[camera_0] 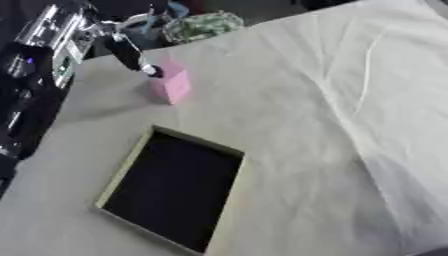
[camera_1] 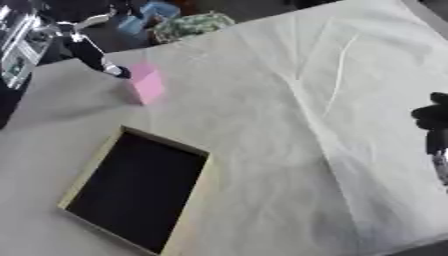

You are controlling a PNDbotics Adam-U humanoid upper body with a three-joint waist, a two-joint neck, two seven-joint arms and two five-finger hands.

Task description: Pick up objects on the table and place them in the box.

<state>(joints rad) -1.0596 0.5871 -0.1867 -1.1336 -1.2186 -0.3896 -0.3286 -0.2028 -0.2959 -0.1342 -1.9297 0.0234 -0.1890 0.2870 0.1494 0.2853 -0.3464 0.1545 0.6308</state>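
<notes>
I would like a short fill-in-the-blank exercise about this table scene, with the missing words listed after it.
1. The small block standing on the table is ____ in colour.
2. The left hand touches the block at its ____ edge.
3. The inside of the box is ____ in colour.
4. The right hand shows only at the ____ edge of the right eye view.

Missing words: pink; left; black; right

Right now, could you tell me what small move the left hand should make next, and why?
Probably curl the left hand around the pink block. Its fingertips sit at the block's left edge, with no grip visible yet, and the block stands on the table just beyond the box, whose dark inside shows nothing.
</notes>
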